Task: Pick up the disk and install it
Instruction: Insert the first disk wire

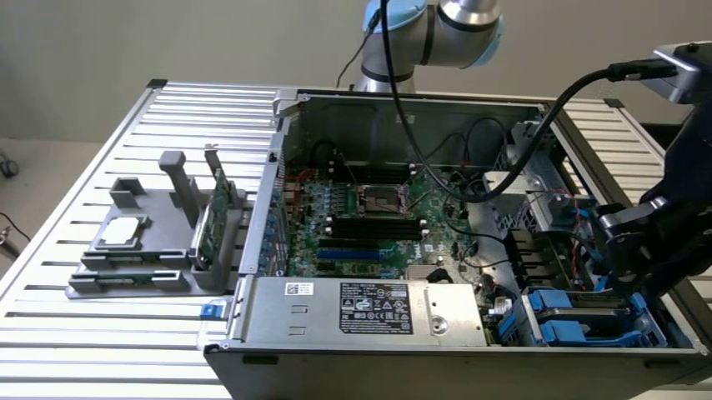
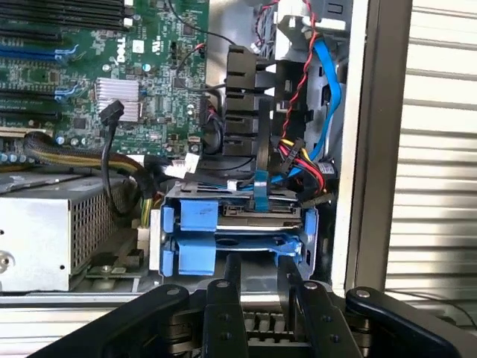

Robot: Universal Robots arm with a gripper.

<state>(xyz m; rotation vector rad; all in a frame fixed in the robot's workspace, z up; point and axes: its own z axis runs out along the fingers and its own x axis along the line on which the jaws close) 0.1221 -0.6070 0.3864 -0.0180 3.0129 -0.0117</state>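
Note:
The disk (image 2: 250, 216) stands on its edge in the blue plastic drive bay (image 2: 197, 253) at a corner of the open computer case. Its silver edge shows between blue rails, and a blue tab hangs over it. In the exterior view the disk (image 1: 579, 310) sits at the case's front corner on the exterior view's right. My gripper (image 2: 259, 277) hovers just off the bay's front, open, its two black fingers (image 2: 232, 274) apart and touching nothing. The exterior view puts the gripper (image 1: 615, 275) just above the bay.
Red, blue and black cables (image 2: 313, 112) crowd the space behind the bay. A silver power supply (image 1: 368, 307) sits beside it, and the motherboard (image 1: 368, 217) lies deeper in. On the exterior view's left, a grey fixture (image 1: 145, 258) holds a silver chip (image 1: 120, 233) and a green card (image 1: 213, 218).

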